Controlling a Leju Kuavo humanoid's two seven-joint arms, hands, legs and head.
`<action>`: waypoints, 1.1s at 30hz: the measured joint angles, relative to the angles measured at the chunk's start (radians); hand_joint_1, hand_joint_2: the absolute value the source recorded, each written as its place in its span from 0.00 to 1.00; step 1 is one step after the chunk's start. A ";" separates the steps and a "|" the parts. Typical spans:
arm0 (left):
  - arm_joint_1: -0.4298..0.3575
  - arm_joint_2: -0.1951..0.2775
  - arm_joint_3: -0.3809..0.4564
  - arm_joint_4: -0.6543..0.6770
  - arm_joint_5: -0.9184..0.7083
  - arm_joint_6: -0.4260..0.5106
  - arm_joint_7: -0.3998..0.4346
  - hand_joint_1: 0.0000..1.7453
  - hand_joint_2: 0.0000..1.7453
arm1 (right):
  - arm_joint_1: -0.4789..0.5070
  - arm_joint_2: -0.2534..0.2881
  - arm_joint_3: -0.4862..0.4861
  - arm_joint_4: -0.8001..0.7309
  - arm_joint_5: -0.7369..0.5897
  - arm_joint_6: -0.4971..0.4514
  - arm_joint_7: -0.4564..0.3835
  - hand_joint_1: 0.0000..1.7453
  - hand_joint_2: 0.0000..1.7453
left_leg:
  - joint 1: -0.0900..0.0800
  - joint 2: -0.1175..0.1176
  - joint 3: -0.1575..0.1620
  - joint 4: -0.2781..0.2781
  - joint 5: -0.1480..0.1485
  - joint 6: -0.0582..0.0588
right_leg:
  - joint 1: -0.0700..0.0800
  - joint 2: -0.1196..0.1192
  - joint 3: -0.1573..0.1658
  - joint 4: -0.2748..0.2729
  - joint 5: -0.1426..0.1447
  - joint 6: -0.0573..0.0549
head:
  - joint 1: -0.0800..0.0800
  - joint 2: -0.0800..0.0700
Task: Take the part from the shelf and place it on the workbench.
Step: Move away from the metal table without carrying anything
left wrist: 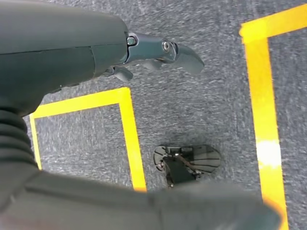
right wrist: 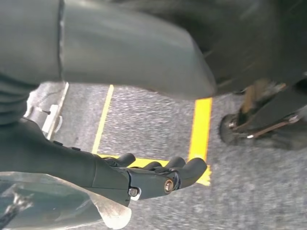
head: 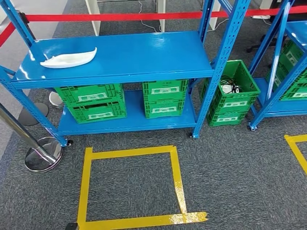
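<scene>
A white, boat-shaped part [head: 68, 59] lies flat on the far-left end of a blue shelf's [head: 145, 55] top board, its long axis running left to right, one tip curling up at the right. Both arms hang low over grey carpet marked with yellow tape [head: 130, 188], well apart from the part. The left hand [left wrist: 159, 52] holds nothing, fingers extended. The right hand [right wrist: 159, 176] is also empty, fingers loosely curled. The part sits left of centre, so the left hand is probably nearer.
</scene>
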 joint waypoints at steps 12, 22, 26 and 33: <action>0.157 0.046 -0.162 0.033 0.243 -0.056 0.031 0.00 0.00 | -0.049 -0.044 0.149 -0.147 -0.211 0.012 -0.035 0.00 1.00 | 0.013 0.005 -0.019 0.061 -0.012 -0.024 | -0.002 -0.006 0.018 -0.006 -0.010 -0.019 | -0.004 0.000; 0.151 0.075 -0.282 -0.012 0.429 -0.099 0.051 0.00 0.00 | 0.024 -0.083 0.259 -0.170 -0.374 0.022 -0.055 0.00 1.00 | 0.005 0.003 0.007 -0.002 -0.005 -0.012 | 0.000 -0.009 0.032 -0.019 -0.012 -0.006 | -0.002 0.000; 0.137 0.082 -0.304 -0.036 0.459 -0.106 0.056 0.00 0.00 | 0.047 -0.089 0.278 -0.161 -0.398 0.024 -0.059 0.00 1.00 | 0.004 0.005 0.008 -0.002 -0.006 -0.009 | -0.001 -0.007 0.032 -0.022 -0.011 -0.002 | -0.002 0.000; 0.134 0.086 -0.312 -0.053 0.461 -0.108 0.058 0.00 0.00 | 0.050 -0.094 0.289 -0.153 -0.404 0.025 -0.060 0.00 1.00 | 0.004 0.005 0.014 -0.002 -0.008 -0.005 | -0.001 -0.007 0.026 -0.023 -0.015 0.004 | -0.002 0.000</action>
